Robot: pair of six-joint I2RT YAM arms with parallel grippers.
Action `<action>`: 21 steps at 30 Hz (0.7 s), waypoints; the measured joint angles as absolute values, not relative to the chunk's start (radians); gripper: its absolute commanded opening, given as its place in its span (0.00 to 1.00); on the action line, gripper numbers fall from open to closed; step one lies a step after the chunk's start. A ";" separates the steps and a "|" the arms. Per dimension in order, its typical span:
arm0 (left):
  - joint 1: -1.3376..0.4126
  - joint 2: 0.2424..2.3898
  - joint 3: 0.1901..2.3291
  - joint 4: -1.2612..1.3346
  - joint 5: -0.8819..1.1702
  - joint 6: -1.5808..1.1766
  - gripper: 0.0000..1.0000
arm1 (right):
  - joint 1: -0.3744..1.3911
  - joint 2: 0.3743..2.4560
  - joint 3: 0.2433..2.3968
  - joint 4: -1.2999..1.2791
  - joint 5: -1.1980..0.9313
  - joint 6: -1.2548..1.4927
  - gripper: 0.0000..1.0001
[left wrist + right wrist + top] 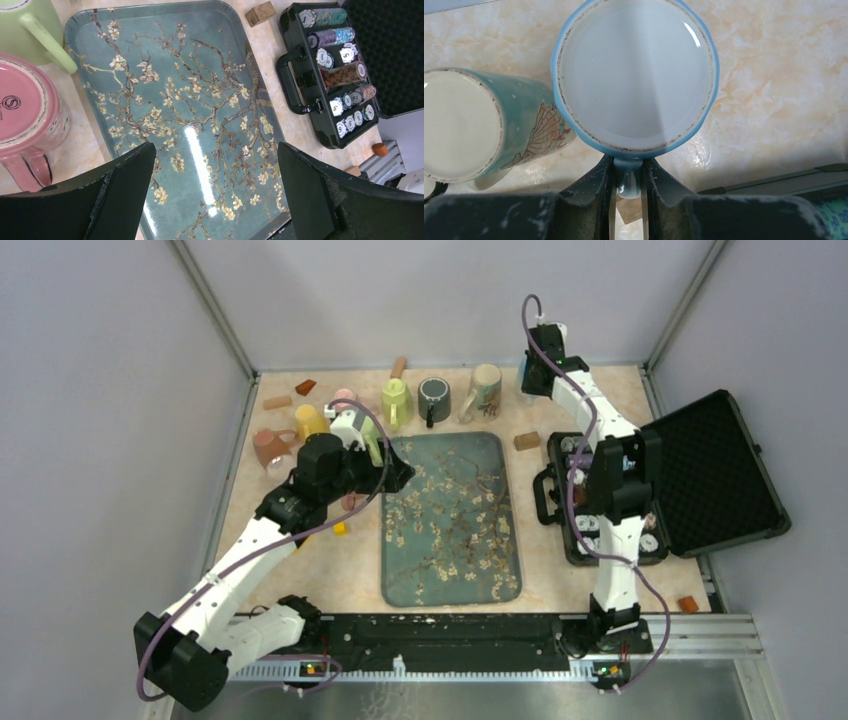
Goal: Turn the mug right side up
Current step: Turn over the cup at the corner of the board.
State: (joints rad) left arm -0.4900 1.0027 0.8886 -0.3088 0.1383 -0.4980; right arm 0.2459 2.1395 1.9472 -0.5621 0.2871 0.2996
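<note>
A light blue mug point(636, 75) fills the right wrist view, its flat white base with a rough foot ring facing the camera, so it is upside down, held above the marble table. My right gripper point(629, 180) is shut on the mug's handle point(628, 187), one finger on each side. In the top view that gripper point(543, 368) hangs at the back of the table and hides the mug. My left gripper point(215, 165) is open with nothing between its fingers, over the left part of the flowered tray point(165, 65), far from the blue mug.
A teal shell-patterned mug point(531, 122) stands upside down just left of the blue one. A pink upside-down mug point(22, 107) and a green mug point(25, 25) sit left of the tray. More mugs point(434, 398) line the back. An open chip case point(700, 480) is at right.
</note>
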 measured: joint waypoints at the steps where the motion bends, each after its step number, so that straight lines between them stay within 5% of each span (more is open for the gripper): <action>1: -0.488 1.003 0.888 -0.305 0.143 -0.502 0.99 | 0.246 2.130 1.947 -0.569 0.287 0.300 0.00; 21: -0.367 1.040 0.879 -0.115 0.360 -0.656 0.98 | 0.384 1.798 1.928 -0.609 0.278 0.316 0.00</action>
State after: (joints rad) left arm -0.3672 1.0397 0.8787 -0.1154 0.3603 -0.6559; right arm 0.3843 1.7985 1.9282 -0.6090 0.2775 0.3164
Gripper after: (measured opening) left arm 0.987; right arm 0.178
